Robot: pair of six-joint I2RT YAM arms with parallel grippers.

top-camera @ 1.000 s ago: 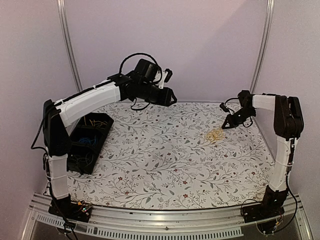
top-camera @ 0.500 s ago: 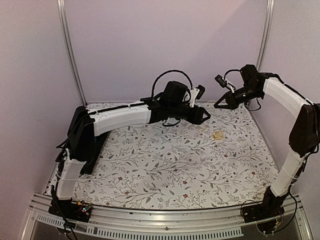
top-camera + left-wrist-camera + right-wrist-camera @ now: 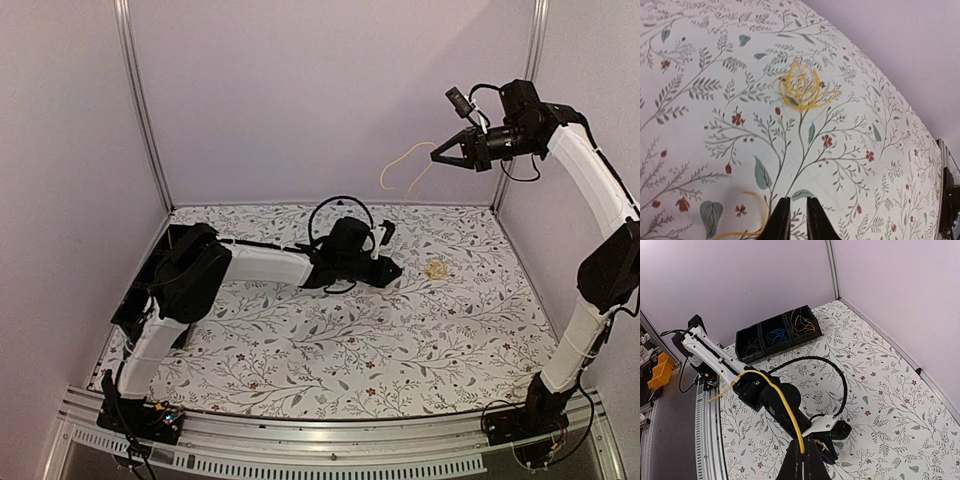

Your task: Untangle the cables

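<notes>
A small yellow cable bundle (image 3: 435,269) lies on the floral table at the right; it also shows in the left wrist view (image 3: 801,90). My right gripper (image 3: 437,157) is raised high at the upper right, shut on one yellow cable (image 3: 398,166) that hangs free in an arc. In the right wrist view the cable (image 3: 775,392) curves away from the closed fingertips of the right gripper (image 3: 802,460). My left gripper (image 3: 396,270) is low over the table, just left of the bundle, jaws a narrow gap apart with nothing between them (image 3: 795,220). A loose yellow cable loop (image 3: 756,210) lies beside its left finger.
A black three-part bin (image 3: 775,334) holding blue, yellow and pale wires stands at the table's left edge. The left arm (image 3: 260,265) stretches across the middle of the table. Side walls and metal posts (image 3: 525,90) close in the back corners.
The left arm moved a little to the right and dropped beside the bundle. The right gripper rose from the bundle, pulling one cable up high.
</notes>
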